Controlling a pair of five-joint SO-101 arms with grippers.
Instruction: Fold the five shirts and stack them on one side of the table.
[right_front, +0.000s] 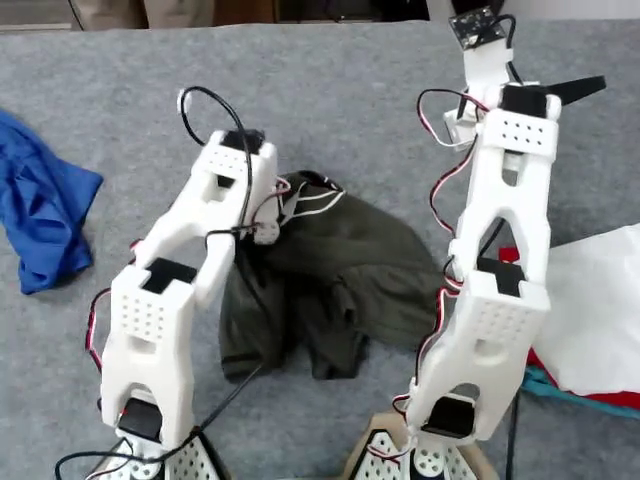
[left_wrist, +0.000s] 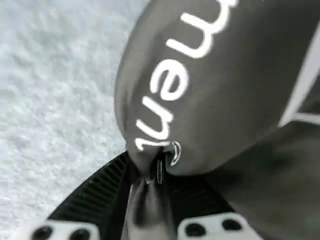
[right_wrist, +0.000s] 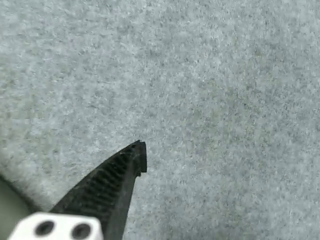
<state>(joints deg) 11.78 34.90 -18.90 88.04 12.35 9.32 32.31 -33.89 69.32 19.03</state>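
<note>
A: What lies on the grey felt-covered tabletop (right_front: 330, 90)?

B: A crumpled dark olive-green shirt with white lettering (right_front: 350, 260) sits near the middle, between the two white arms. A rumpled bright blue shirt (right_front: 45, 215) lies well apart from it at the tabletop's left edge. At the right edge, a white garment (right_front: 595, 300) rests on top of a red cloth (right_front: 600, 398) and a teal cloth (right_front: 560, 385), whose edges peek out from under it.

A: What is the left arm's pincer (left_wrist: 150, 175) doing?

B: Its black ribbed jaws are closed tight on a bunched fold of the olive-green shirt. The pinch sits right beside the white lettering, and the cloth balloons outward from it.

A: And the right arm's pincer (right_front: 540, 70)?

B: It holds nothing and stands wide apart. It is at the far side of the tabletop, beyond the olive-green shirt. From above, one black finger juts out sideways. In the right wrist view, a single ribbed black finger (right_wrist: 115, 185) hangs over bare grey felt.
</note>
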